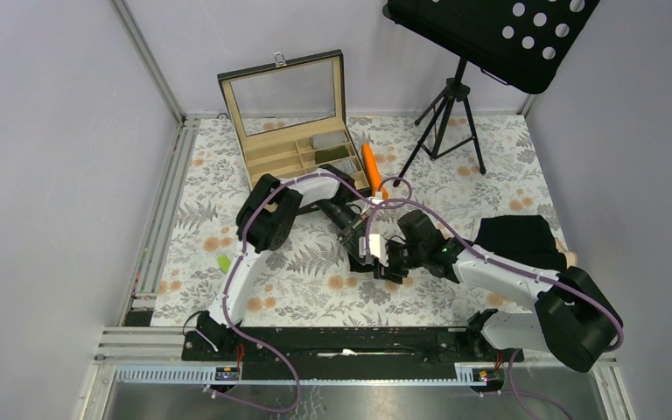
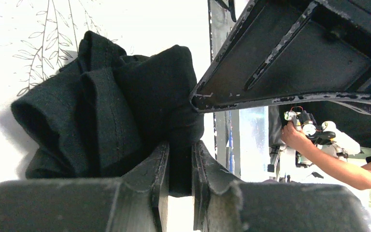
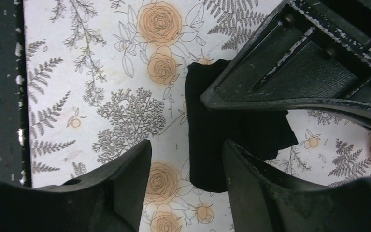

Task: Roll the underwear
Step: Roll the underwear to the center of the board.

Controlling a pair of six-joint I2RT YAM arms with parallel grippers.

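A black underwear (image 2: 101,106) lies bunched on the flowered table, and my left gripper (image 2: 179,145) is shut on a fold at its edge. Seen from above, that garment (image 1: 360,262) sits mid-table between my left gripper (image 1: 359,238) and my right gripper (image 1: 391,265). In the right wrist view my right gripper (image 3: 187,145) stands open over the table. One end of the black cloth (image 3: 207,135) reaches into the gap beside the right finger (image 3: 251,179). More black underwear (image 1: 516,238) is heaped at the right edge.
A wooden box (image 1: 262,153) with a raised glass lid stands at the back and holds grey cloth (image 1: 329,140). Next to it lies an orange stick (image 1: 371,166). A music stand's tripod (image 1: 446,114) stands at the back right. A small green piece (image 1: 225,262) lies left.
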